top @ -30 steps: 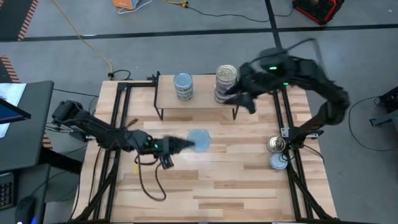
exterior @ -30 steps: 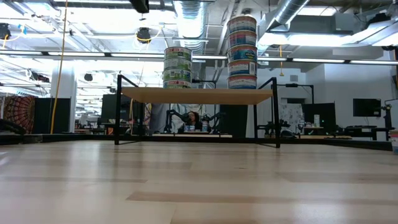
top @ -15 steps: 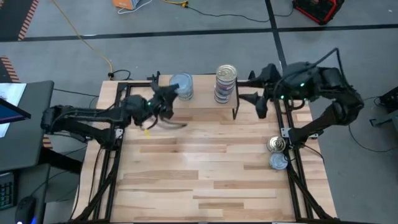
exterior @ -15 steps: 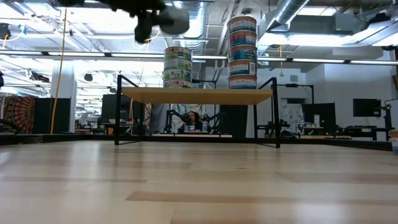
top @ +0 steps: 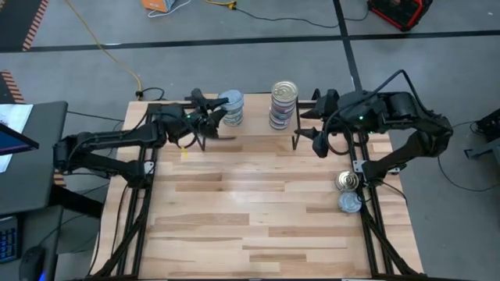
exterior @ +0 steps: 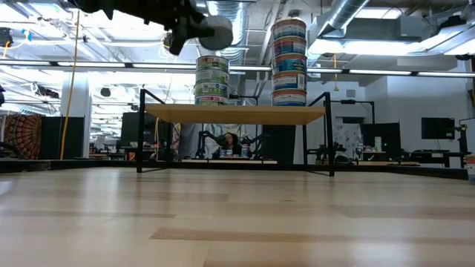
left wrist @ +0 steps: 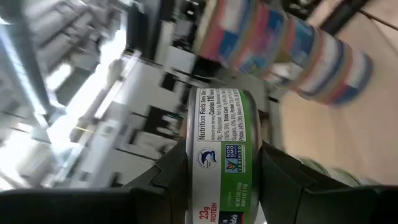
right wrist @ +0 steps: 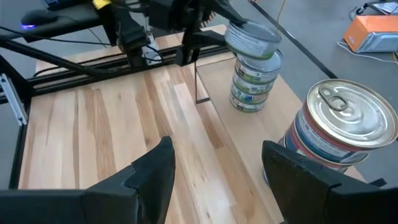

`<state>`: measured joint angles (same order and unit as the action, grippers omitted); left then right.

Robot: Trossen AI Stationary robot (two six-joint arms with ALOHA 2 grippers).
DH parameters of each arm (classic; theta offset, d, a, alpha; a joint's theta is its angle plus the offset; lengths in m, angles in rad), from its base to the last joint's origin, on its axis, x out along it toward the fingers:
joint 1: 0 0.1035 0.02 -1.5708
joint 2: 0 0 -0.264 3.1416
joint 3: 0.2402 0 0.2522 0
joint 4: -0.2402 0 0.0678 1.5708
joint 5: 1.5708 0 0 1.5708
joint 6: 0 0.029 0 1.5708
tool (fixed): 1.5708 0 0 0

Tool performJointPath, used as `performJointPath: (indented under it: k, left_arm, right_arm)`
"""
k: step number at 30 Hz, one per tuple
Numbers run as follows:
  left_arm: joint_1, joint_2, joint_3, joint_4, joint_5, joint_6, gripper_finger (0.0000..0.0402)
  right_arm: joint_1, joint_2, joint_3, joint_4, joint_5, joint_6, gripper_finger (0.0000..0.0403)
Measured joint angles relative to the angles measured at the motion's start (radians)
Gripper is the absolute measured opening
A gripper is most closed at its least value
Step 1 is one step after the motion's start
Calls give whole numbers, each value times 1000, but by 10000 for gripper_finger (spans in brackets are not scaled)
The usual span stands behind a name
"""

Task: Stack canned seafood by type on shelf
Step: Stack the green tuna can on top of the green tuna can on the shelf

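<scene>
Left fingers (top: 212, 119) now carry a tin (exterior: 216, 31) up to the shelf's (top: 254, 133) left stack (top: 231, 112).
Right fingers (top: 312, 129) hang parted and bare off the shelf's right edge, beside the taller stack (top: 283, 105).

Robotics lab or workshop: exposed ceiling ducts (exterior: 230, 15), strip lights (exterior: 386, 72), grey concrete floor (top: 258, 19) with loose cables (top: 117, 58), monitors (exterior: 436, 127) and more rigs behind the table (top: 258, 226).

Orange device (top: 162, 6) at the top edge, red case (top: 400, 11) upper right, yellow cable (top: 109, 47) snaking across the floor.
</scene>
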<state>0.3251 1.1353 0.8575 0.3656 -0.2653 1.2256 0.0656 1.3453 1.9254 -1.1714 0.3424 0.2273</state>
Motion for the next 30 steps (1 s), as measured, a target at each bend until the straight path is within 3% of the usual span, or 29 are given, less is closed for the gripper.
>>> performJointPath:
  k: [3, 12, 18, 25, 30]
  left_arm:
    - [27, 22, 16, -31, 42, -20, 141]
    - [27, 44, 16, -41, 12, -19, 151]
    - [25, 44, 16, -41, -27, -22, 186]
    - [2, 44, 16, -34, 8, -38, 235]
    - [8, 44, 16, -35, 25, -127, 245]
  right_arm:
    - [1, 0, 0, 0, 0, 0, 265]
    - [25, 0, 0, -5, 0, -19, 265]
    - [25, 0, 0, -3, 0, -19, 265]
    - [25, 0, 0, 0, 0, -9, 265]
    - [25, 0, 0, 2, 0, 1, 265]
